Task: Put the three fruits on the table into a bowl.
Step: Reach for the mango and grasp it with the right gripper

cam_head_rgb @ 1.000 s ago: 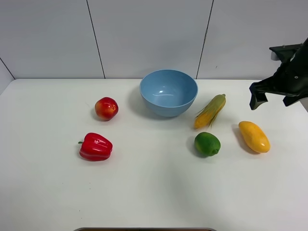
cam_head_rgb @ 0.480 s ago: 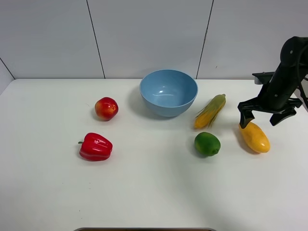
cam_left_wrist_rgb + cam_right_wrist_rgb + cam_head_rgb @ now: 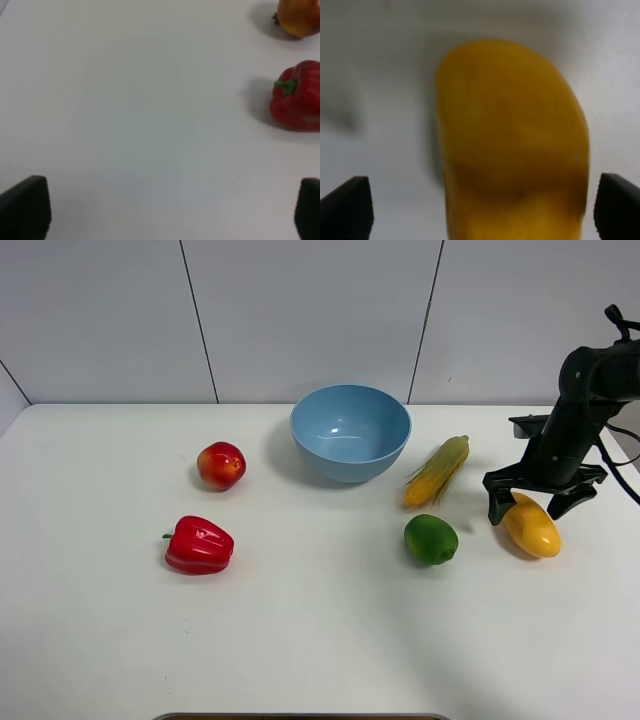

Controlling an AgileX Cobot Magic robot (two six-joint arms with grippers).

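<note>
Your right end effector point(image 3: 529, 506) stands open astride the far end of the mango point(image 3: 536, 531), which lies on the desk point(image 3: 300, 640) just right of the lime point(image 3: 431, 539). Centre the jaws across the fruit's narrow width and sink low. Then close gently before lifting toward the bowl point(image 3: 350, 432).

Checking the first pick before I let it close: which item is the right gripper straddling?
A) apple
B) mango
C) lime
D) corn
B: the right gripper stands open over the mango, one jaw on each side of its far end, and the right wrist view shows the yellow fruit filling the gap.
</note>
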